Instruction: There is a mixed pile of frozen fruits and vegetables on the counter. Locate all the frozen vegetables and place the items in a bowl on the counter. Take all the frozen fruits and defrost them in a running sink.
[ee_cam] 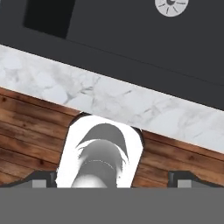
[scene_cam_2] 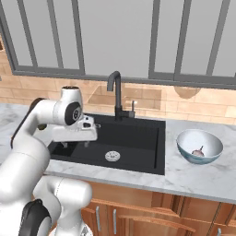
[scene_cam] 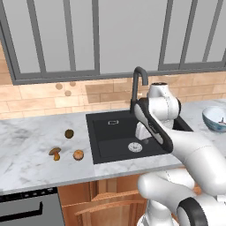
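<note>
On the white marble counter (scene_cam: 26, 141), left of the sink, lie a dark olive-brown ball (scene_cam: 69, 133), a brown mushroom (scene_cam: 55, 152) and an orange ball (scene_cam: 78, 155). The black sink (scene_cam: 110, 132) has a silver drain (scene_cam: 135, 147) and a black faucet (scene_cam: 139, 84). At the right stands the white bowl (scene_cam_2: 180, 140) with the pinkish-white bulb (scene_cam_2: 198, 151) inside it. My gripper (scene_cam_2: 75, 144) hangs over the sink basin, pointing down, open and holding nothing. The hand view has its dark fingertips (ee_cam: 43, 178) far apart, above the sink's front edge.
A tiled wall runs behind the counter, with grey-framed cabinets above it. Wooden cabinet fronts (scene_cam_2: 138, 207) sit below the worktop. A dark oven front (scene_cam: 26, 209) is at the lower left. My own arm (scene_cam: 190, 150) crosses the sink's right side in the left base view.
</note>
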Available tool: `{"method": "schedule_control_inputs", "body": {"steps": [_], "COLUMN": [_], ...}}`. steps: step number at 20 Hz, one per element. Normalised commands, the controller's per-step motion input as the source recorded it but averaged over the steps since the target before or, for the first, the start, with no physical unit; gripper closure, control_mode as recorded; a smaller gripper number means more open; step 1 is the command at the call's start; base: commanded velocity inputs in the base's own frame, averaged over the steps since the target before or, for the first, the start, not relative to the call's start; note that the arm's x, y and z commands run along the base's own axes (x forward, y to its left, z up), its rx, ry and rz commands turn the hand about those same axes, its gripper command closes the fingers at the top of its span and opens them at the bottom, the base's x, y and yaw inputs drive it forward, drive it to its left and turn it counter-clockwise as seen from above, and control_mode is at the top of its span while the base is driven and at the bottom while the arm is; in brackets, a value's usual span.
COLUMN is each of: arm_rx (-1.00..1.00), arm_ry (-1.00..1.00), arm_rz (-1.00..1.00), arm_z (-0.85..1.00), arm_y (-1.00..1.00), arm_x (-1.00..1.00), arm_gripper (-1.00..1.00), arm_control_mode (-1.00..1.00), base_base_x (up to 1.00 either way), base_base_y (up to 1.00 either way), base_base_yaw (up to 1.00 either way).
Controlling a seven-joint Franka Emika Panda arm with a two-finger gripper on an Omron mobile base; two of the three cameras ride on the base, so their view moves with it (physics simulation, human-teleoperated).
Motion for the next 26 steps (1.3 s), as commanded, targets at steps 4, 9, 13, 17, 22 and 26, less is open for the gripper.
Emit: {"method": "schedule_control_inputs", "body": {"steps": [4,9,13,17,22,26], "arm_rx": [0.08,0.07,0.03,0.0,0.0,-0.03], "arm_ry": [0.0,-0.03,0.01,0.0,0.01,0.03], "arm_rz": [0.11,0.11,0.07,0.01,0.0,-0.02], "arm_z": [-0.12,-0.15,-0.13,-0.08,-0.09,-0.03], "arm_y": [0.37,0.38,0.49,0.55,0.55,0.48], "arm_x": [0.0,0.0,0.04,0.08,0.13,0.13], "arm_gripper": [-1.0,-1.0,-1.0,-1.0,-1.0,-1.0], "arm_control_mode": [-1.0,-1.0,-1.0,-1.0,-1.0,-1.0], "base_base_x": [0.0,0.0,0.0,0.0,0.0,0.0], "base_base_y": [0.0,0.0,0.0,0.0,0.0,0.0], "base_base_yaw": [0.0,0.0,0.0,0.0,0.0,0.0]}}
